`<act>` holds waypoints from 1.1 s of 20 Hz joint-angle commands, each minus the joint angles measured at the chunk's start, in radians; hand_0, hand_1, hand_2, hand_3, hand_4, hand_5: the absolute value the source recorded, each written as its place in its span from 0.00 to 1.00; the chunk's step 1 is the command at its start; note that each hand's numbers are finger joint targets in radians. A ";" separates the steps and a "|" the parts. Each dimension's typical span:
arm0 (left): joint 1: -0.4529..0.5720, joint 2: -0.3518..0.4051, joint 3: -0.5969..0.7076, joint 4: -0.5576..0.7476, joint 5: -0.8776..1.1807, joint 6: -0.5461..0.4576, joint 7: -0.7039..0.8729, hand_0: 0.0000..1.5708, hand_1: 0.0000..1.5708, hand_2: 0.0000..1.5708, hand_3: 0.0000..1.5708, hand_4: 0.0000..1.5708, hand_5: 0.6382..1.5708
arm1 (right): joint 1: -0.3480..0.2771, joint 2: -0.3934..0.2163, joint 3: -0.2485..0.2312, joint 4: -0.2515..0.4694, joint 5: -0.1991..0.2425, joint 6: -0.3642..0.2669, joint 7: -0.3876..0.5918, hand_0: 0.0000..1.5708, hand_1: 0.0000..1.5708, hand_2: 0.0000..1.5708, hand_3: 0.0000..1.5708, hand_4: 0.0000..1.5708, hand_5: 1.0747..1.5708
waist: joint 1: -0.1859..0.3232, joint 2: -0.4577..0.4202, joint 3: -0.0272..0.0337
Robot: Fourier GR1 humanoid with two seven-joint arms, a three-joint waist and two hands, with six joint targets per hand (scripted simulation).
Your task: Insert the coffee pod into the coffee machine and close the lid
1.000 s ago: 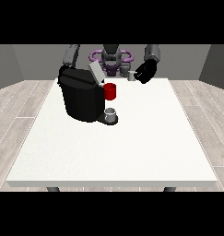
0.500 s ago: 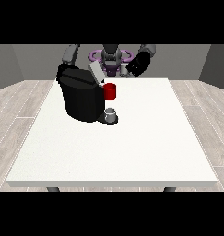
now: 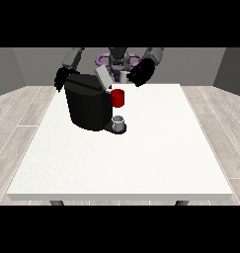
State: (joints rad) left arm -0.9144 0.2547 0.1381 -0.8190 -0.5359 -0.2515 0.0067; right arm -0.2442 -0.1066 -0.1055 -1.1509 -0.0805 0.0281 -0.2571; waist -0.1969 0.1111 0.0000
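The black coffee machine (image 3: 88, 107) stands on the left half of the white table (image 3: 156, 158). Its grey lid (image 3: 102, 78) is tilted up and open. A red part (image 3: 118, 98) sticks out of its front above a small grey cup (image 3: 119, 121) on the drip tray. The hand at the view's right (image 3: 141, 72) hovers just right of the open lid, curled on a small white coffee pod (image 3: 124, 76). The hand at the view's left (image 3: 61, 79) sits behind the machine's top left corner and is partly hidden by it.
The robot's torso (image 3: 118, 58) is behind the table's far edge. Wood floor surrounds the table. The table's surface stretches wide to the right of the machine and towards the camera.
The hand at the view's right has carried the pod up and towards the view's left, closer to the open lid. The machine has not moved, but the other hand has moved down and towards the view's left.
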 commanded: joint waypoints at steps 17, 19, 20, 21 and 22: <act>-0.219 0.112 0.098 0.084 0.061 0.012 -0.006 0.94 0.94 0.95 0.88 0.40 1.00 | -0.108 -0.025 -0.005 0.068 0.006 0.081 -0.169 0.00 0.00 0.00 0.00 0.19 1.00 | -0.024 0.235 0.0005; -0.233 0.153 0.088 0.105 0.032 0.017 -0.006 0.92 0.92 0.93 0.87 0.40 1.00 | -0.122 -0.032 0.013 0.039 0.008 0.093 -0.115 0.00 0.00 0.00 0.00 0.17 1.00 | -0.052 0.228 0.0002; -0.227 0.139 0.072 0.106 0.025 0.009 -0.008 0.91 0.91 0.93 0.85 0.40 1.00 | -0.149 -0.038 -0.012 0.048 -0.028 0.101 -0.055 0.00 0.00 0.00 0.00 0.15 1.00 | -0.048 0.216 0.0002; -0.271 0.197 0.089 0.095 0.027 -0.009 0.004 0.89 0.89 0.93 0.86 0.42 1.00 | -0.140 -0.082 -0.033 0.086 -0.035 0.160 -0.158 0.00 0.00 0.00 0.00 0.11 1.00 | -0.061 0.283 0.0009; -0.256 0.161 0.078 0.110 0.026 -0.003 0.008 0.91 0.91 0.95 0.90 0.43 1.00 | -0.155 -0.052 -0.019 0.075 -0.016 0.106 -0.103 0.00 0.00 0.00 0.00 0.13 1.00 | -0.052 0.241 0.0004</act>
State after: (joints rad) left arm -1.1498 0.4110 0.2320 -0.7256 -0.4947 -0.2509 0.0092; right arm -0.3681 -0.1506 -0.1114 -1.0997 -0.0963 0.1410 -0.3671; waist -0.2478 0.3375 0.0009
